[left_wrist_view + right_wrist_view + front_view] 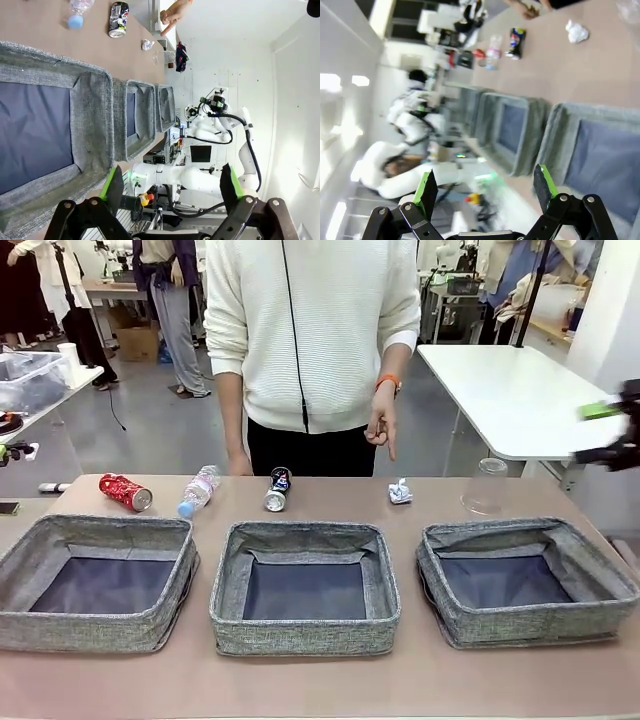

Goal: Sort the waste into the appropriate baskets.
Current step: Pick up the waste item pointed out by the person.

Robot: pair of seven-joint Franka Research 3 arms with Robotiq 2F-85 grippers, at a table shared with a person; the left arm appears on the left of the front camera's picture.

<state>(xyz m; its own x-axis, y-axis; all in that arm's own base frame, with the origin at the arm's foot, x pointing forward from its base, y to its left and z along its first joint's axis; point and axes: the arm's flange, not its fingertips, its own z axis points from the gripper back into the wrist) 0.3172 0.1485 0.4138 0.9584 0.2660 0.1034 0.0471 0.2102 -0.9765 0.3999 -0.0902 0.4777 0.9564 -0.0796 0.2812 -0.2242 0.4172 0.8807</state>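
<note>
Left jaws and right jaws released, empty; grey woven-fabric rectangular basket just beyond left jaws.

Brown worktop in front. Grey floor beyond. White table far right, beside white wall. Cardboard box on floor, far left. Clear storage tub at left edge. Bright, even light.

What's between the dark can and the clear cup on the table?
The crumpled paper ball, lying on the table between dark can and clear cup; the front view shows it.
</note>
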